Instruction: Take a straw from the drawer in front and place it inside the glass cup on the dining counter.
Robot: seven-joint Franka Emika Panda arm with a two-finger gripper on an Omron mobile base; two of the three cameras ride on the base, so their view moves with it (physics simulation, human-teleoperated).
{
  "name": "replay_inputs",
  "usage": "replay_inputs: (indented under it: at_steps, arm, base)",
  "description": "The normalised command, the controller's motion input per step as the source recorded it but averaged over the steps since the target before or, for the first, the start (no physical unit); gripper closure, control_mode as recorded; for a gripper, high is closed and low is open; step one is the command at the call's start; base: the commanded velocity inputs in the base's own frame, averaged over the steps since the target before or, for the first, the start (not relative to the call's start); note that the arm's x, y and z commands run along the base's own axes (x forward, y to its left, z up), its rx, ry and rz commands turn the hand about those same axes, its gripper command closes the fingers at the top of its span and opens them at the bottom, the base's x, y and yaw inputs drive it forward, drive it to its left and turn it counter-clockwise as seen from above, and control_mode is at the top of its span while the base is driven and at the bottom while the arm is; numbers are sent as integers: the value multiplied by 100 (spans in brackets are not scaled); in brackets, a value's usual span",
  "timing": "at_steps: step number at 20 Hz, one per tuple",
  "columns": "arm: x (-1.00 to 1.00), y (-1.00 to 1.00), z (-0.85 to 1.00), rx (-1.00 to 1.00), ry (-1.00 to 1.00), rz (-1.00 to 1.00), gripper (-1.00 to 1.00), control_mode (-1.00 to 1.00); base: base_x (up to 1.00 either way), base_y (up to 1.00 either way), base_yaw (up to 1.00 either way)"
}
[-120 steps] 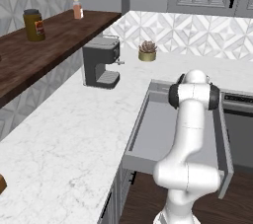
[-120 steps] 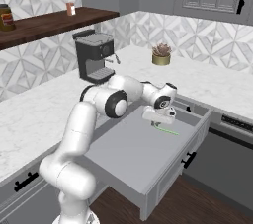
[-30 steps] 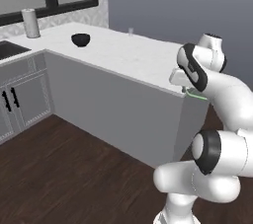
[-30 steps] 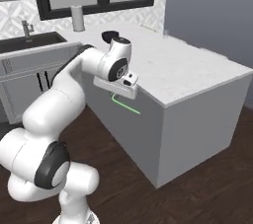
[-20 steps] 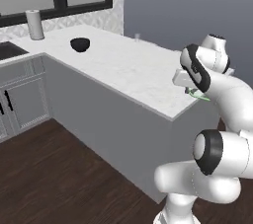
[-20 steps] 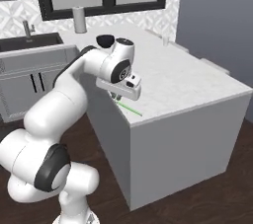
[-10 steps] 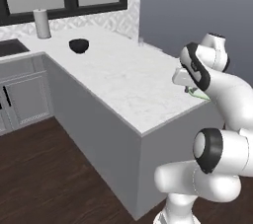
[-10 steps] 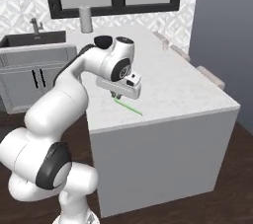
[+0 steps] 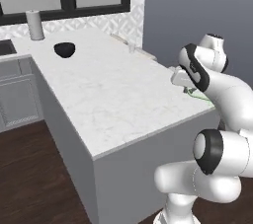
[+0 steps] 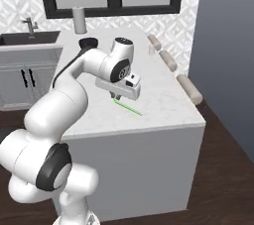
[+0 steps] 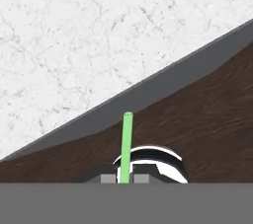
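Right base view: gripper point(image 10: 118, 97) at frame centre above the dining counter point(image 10: 163, 100), straw point(image 10: 128, 107) slanting from it toward lower right. Glass cup point(image 10: 152, 50) sits on the counter, upper right of centre. Bowl point(image 9: 64, 49) and roll point(image 9: 34, 24) at upper left of the left base view.

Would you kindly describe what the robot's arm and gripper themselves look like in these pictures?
The arm is made of glossy white, rounded tubular links joined by dark grey to black rings at the joints. It ends in a blocky white hand, and the gripper has two small grey fingers. A small round marking is visible on the wrist.
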Motion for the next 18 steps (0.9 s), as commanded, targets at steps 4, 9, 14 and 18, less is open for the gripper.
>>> replay_inputs:
  at_steps: [4,9,14,18]
  arm:
    - [0,0,0,0,0,0,100,100]
    - [0,0,0,0,0,0,100,100]
    - [0,0,0,0,0,0,100,100]
    - [0,0,0,0,0,0,100,100]
  base:
    - [42,-100,29]
    - [42,-100,30]
    - [40,-100,31]
    - [39,-100,35]
